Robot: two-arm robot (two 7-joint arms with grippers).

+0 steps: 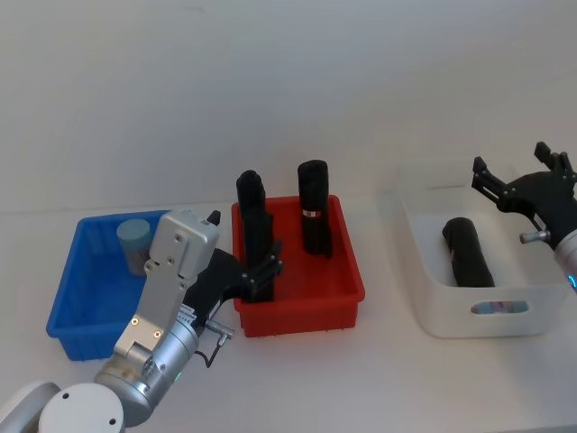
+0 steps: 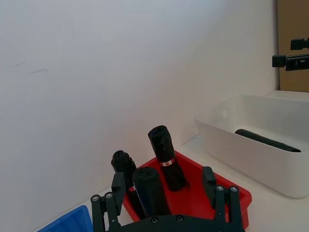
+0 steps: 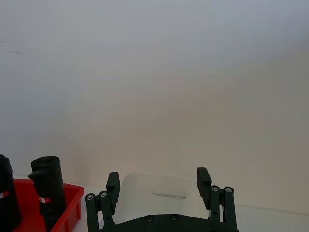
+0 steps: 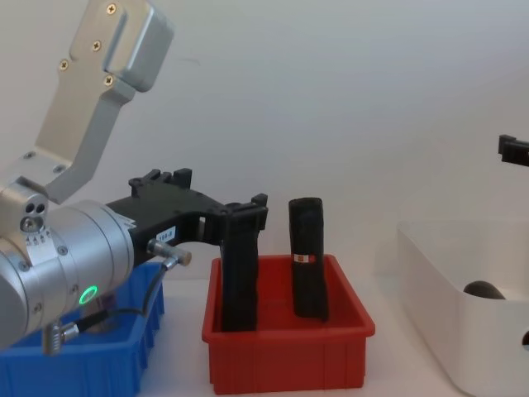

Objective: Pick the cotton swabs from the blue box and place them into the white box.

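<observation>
One jar of cotton swabs [image 1: 135,244], clear with a pale blue lid, stands in the far corner of the blue box [image 1: 86,307] at the left. My left gripper [image 1: 257,271] is to the right of that box, at the near left of the red bin. It is open, and its fingers [image 2: 118,186] flank a standing black roll [image 2: 150,192] without closing on it. At the right, above the white box [image 1: 433,307], my right gripper [image 1: 518,171] hovers open with nothing between its fingers [image 3: 113,186].
The red bin [image 1: 347,298] sits between the two boxes and holds upright black rolls with red-white bands [image 1: 314,216]. Another black roll [image 1: 469,253] lies in the white box. A plain white wall runs close behind the table.
</observation>
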